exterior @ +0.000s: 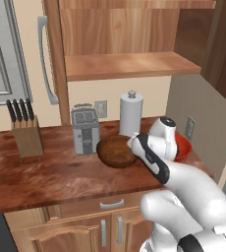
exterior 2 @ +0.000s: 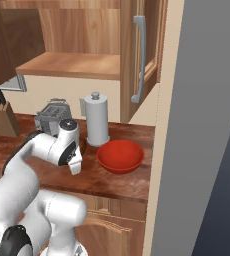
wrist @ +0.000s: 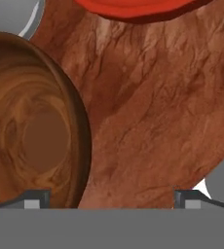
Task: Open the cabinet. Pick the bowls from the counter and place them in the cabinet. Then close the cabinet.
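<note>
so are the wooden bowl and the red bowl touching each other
Apart. The hand view shows a plain stretch of bare counter between the wooden bowl and the red bowl.

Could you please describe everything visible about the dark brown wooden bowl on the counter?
The dark brown wooden bowl is round and fairly deep, with swirling grain inside and a flat, paler bottom seen in the hand view. It sits upright and empty on the reddish-brown wood-grain counter, in front of the white paper towel roll and right of the grey toaster. One of the gripper's fingers hangs over its rim, the other outside; contact cannot be told.
</note>
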{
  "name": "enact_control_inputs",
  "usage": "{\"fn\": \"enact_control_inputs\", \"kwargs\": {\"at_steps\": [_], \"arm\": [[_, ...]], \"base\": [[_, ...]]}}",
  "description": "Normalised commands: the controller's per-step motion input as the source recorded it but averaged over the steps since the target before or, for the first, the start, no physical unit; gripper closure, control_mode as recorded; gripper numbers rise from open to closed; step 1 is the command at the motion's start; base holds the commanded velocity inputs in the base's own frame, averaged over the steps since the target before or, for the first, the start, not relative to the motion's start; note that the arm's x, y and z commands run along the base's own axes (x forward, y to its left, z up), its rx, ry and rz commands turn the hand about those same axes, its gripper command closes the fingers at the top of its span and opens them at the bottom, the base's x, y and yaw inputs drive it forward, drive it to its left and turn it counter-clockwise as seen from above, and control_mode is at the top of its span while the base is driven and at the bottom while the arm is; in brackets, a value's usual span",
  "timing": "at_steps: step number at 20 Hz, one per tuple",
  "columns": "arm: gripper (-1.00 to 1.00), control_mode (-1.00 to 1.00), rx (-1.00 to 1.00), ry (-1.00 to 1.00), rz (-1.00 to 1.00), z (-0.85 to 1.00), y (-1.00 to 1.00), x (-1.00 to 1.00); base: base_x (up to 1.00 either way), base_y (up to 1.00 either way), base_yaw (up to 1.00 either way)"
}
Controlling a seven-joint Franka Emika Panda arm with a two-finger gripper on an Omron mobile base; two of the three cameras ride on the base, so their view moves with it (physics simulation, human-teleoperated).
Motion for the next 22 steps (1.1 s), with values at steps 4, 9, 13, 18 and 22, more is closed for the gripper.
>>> {"fn": "enact_control_inputs", "kwargs": {"at_steps": [4, 9, 13, 18, 22], "arm": [[-1.00, -1.00, 0.00, 0.03, 0.00, -0.30, 0.09, 0.40], [-1.00, -1.00, 0.00, 0.00, 0.00, -0.21, 0.08, 0.39], [-1.00, -1.00, 0.00, 0.01, 0.00, -0.22, 0.10, 0.41], [1.00, -1.00, 0.00, 0.03, 0.00, -0.27, 0.15, 0.33], [1.00, -1.00, 0.02, 0.01, 0.00, -0.28, 0.23, 0.03]], "base": [[0.00, 0.00, 0.00], [0.00, 0.00, 0.00], [0.00, 0.00, 0.00], [0.00, 0.00, 0.00], [0.00, 0.00, 0.00]]}}
